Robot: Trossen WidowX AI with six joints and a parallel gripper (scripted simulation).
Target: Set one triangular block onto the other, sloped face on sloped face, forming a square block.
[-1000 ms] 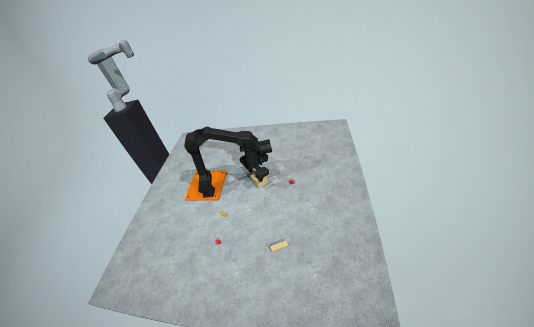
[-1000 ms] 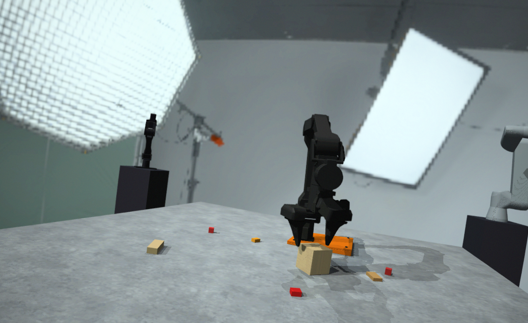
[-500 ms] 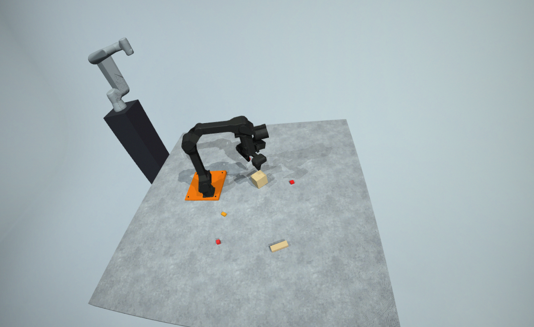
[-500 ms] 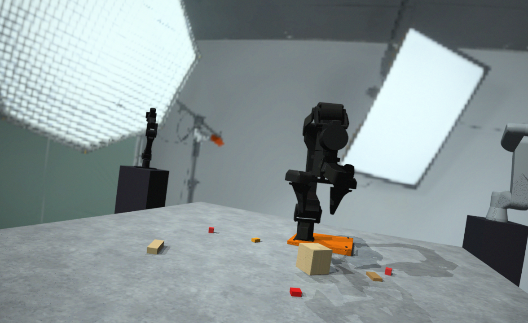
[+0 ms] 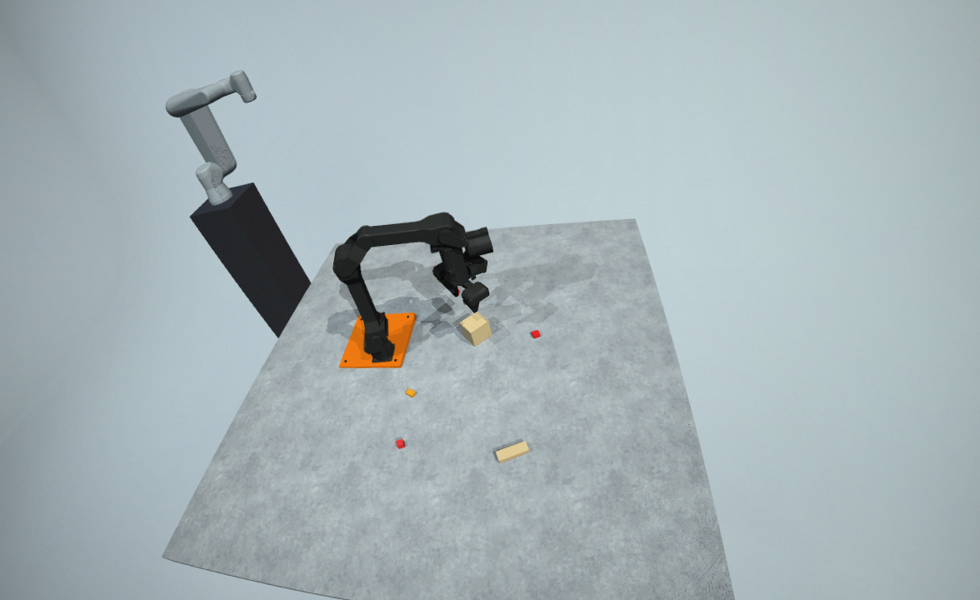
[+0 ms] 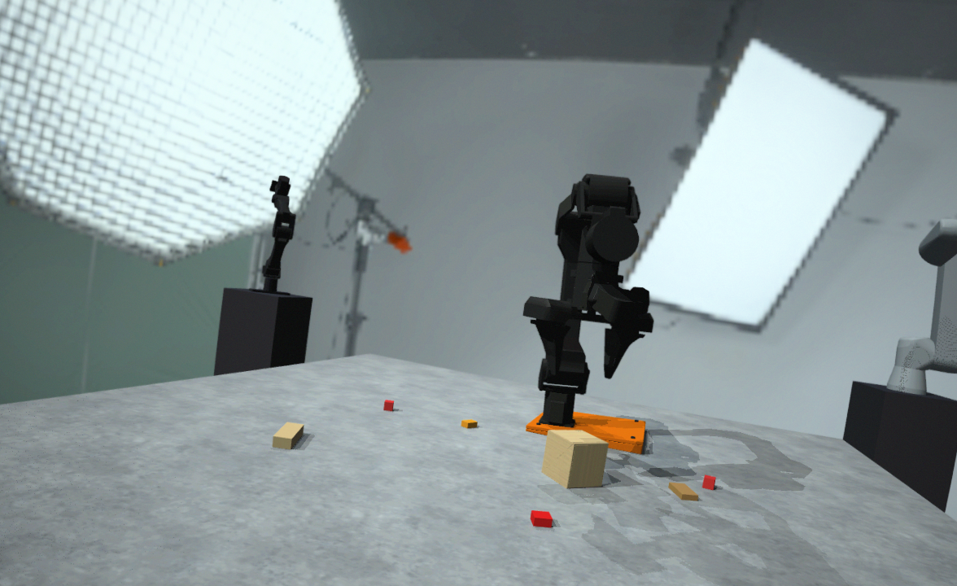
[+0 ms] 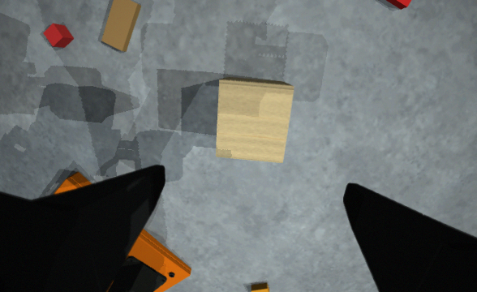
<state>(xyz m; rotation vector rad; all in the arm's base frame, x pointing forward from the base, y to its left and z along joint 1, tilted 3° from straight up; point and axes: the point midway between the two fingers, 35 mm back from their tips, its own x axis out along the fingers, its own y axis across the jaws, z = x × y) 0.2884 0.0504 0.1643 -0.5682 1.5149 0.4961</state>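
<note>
The two triangular blocks sit together as one pale wooden square block (image 5: 475, 329) (image 6: 574, 460) (image 7: 254, 126) resting on the grey table (image 5: 597, 522) (image 6: 176, 502). Its top looks level and its sides look flush in the exterior view. The sloped joint between the two blocks is hard to make out. My gripper (image 5: 466, 301) (image 6: 583, 376) (image 7: 254, 182) is open and empty. It hangs above the square block, with a visible gap below the fingertips in the exterior view. In the wrist view the block lies beyond the fingertips, and neither finger touches it.
A red block (image 5: 535, 334) (image 6: 540, 518) lies near the square block. A flat tan piece (image 6: 683, 491) (image 7: 121, 25) and a red cube (image 6: 708, 482) (image 7: 58, 36) lie to one side. Farther off are a tan bar (image 5: 511, 451) (image 6: 288, 435), a yellow piece (image 5: 411, 392) (image 6: 469, 423) and another red cube (image 5: 400, 443) (image 6: 388, 404).
</note>
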